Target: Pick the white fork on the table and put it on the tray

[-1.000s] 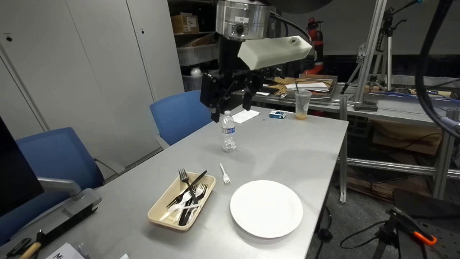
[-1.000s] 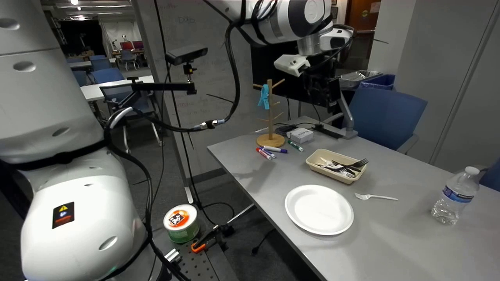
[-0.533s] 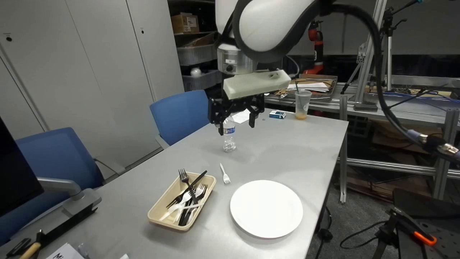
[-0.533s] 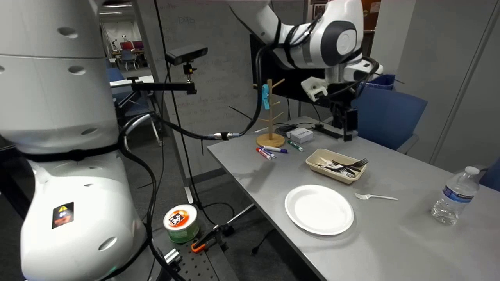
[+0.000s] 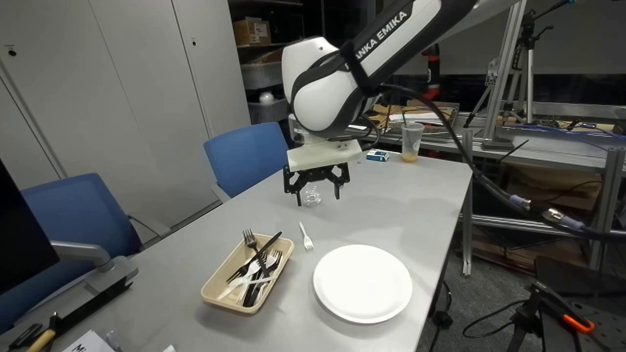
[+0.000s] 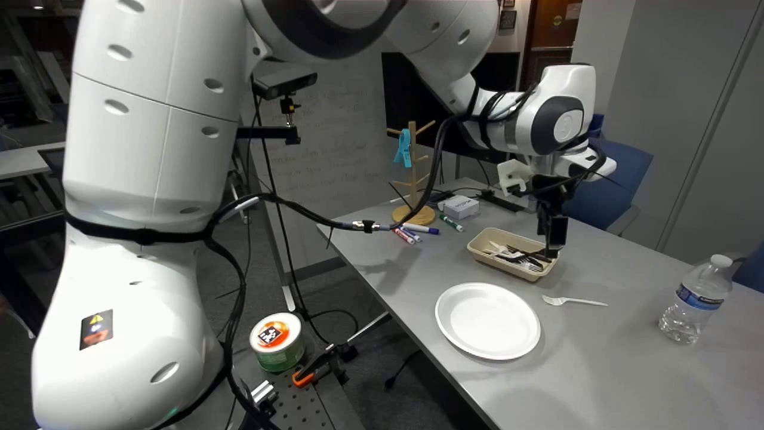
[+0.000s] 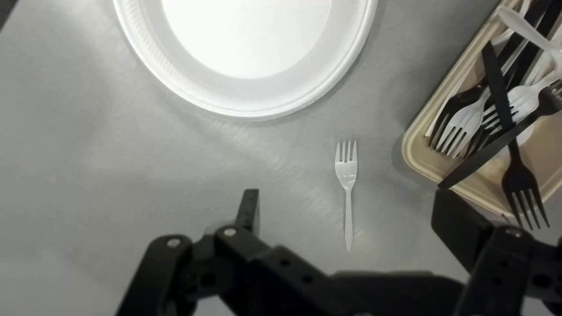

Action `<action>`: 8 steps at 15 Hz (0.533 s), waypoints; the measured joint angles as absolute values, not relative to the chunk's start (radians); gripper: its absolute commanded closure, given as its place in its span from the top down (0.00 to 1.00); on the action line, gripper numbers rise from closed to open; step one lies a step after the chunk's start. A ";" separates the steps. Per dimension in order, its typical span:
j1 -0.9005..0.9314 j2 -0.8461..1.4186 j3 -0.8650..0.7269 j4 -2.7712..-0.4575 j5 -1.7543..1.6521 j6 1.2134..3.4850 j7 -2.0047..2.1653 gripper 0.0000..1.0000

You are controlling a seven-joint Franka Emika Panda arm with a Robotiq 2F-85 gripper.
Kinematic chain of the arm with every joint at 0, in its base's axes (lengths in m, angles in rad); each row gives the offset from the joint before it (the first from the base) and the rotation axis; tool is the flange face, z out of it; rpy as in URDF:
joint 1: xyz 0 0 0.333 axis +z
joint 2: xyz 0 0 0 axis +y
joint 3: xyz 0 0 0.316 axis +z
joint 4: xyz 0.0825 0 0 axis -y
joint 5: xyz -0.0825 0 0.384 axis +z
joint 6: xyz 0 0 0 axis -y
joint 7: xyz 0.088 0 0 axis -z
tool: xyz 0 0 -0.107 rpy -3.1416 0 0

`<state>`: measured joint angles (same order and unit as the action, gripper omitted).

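The white fork lies flat on the light-grey table, between the tan tray and the plate. It also shows in an exterior view and in the wrist view, tines towards the plate. The tray shows in the wrist view and holds several black and white utensils. My gripper is open and empty, above the table, with its fingers pointing down. In the wrist view the fork lies between the two spread fingers, well below them. The gripper hides part of the tray's far end.
A round white plate stands beside the fork. A clear water bottle stands past the fork's handle end. Markers, a wooden peg stand and a small white box are beyond the tray. A cup stands at an end of the table.
My arm has swung across and come down, bringing the open gripper lower and closer to the fork. The fork, tray, plate and bottle have not moved.
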<state>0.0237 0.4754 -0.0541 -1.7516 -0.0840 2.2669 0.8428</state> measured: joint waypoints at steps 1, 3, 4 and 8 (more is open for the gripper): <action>0.024 0.505 -0.057 -1.727 -0.073 2.267 0.853 1.00; 0.024 0.562 -0.063 -1.677 -0.045 2.267 0.873 1.00; 0.024 0.589 -0.066 -1.654 -0.030 2.267 0.881 1.00; 0.023 0.681 -0.082 -1.572 0.011 2.267 0.903 1.00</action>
